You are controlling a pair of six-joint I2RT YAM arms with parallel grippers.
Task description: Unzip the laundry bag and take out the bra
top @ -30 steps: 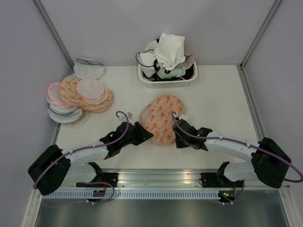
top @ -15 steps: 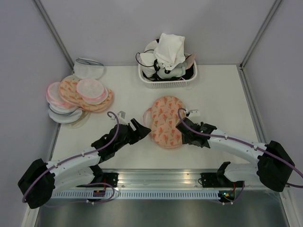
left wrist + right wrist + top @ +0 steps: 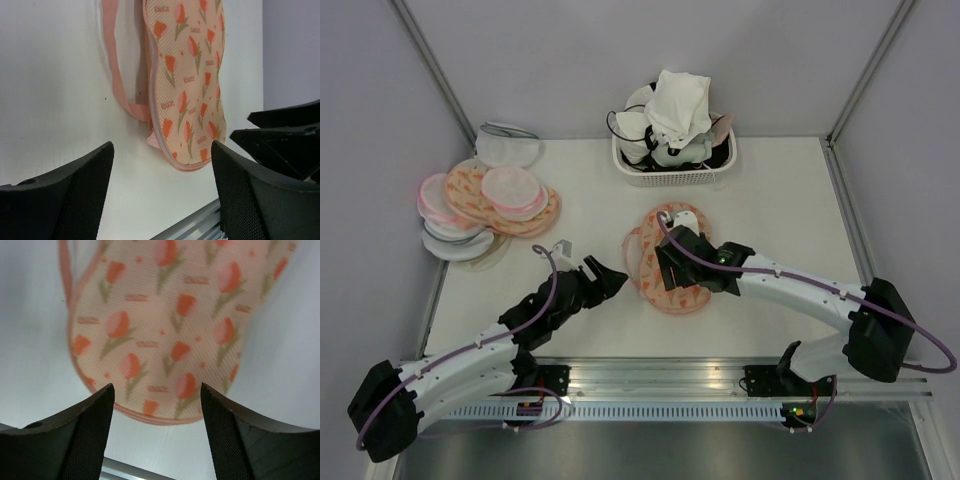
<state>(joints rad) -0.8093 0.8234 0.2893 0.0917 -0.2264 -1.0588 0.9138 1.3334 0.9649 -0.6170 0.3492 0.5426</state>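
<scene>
The laundry bag (image 3: 686,296), peach with an orange tulip print, lies flat at the table's middle. My right gripper (image 3: 668,262) hovers directly over it, open and holding nothing. In the right wrist view the bag (image 3: 170,330) fills the space beyond the spread gripper (image 3: 157,410). My left gripper (image 3: 617,278) sits just left of the bag, open and empty. The left wrist view shows the bag (image 3: 187,85) ahead of that gripper (image 3: 162,190), and a pink band (image 3: 117,75) loops out at its left side. The bra's cups are hidden.
A white basket (image 3: 670,179) heaped with white and dark garments stands at the back. A pile of similar pouches (image 3: 485,205) lies at the left, a white one (image 3: 508,146) behind it. A metal rail (image 3: 650,376) runs along the near edge.
The right gripper has gone from shut to open and swung left over the bag. The left gripper has opened wider and drawn back from the bag's left edge.
</scene>
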